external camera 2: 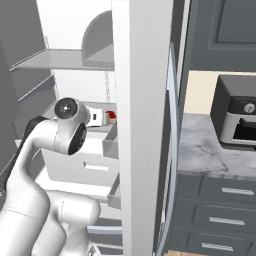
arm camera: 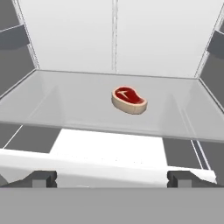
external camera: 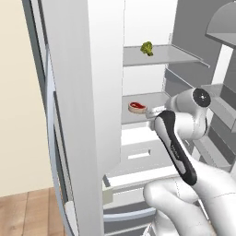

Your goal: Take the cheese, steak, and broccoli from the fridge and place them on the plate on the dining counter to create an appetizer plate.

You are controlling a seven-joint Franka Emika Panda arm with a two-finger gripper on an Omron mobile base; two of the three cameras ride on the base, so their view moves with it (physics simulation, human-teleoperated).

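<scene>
Hand view looks straight along a fridge [external camera: 73, 92] shelf at the steak [arm camera: 129, 99] lying mid-shelf, well ahead of the gripper [arm camera: 112, 178] whose fingers are spread wide, seemingly lined up to reach for it, while the broccoli [external camera: 147, 48] waits on the shelf above

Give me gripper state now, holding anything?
Gripper: open, holding nothing; the steak lies apart on the fridge shelf.

In the right base view, the fridge [external camera 2: 142, 125] door hides most of the steak [external camera 2: 113, 118]; the picture's right edge crops the countertop oven [external camera 2: 235, 117].
</scene>
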